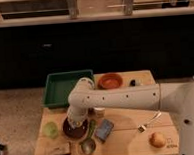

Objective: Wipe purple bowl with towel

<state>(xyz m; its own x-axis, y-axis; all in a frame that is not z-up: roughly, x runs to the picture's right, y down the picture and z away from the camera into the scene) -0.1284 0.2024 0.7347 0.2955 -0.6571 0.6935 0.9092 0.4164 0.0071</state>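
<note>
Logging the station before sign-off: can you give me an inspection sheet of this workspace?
Surface: wooden table.
Job's things: purple bowl front left; no towel clearly seen inside it, under the gripper.
Clutter: green tray, orange-brown bowl, light-green cup, sponge, spoon, fork, yellowish fruit, dark block.
Grippers: gripper lowered over the purple bowl.
Cables: nothing seen.
Surroundings: dark cabinets behind, speckled floor.
</note>
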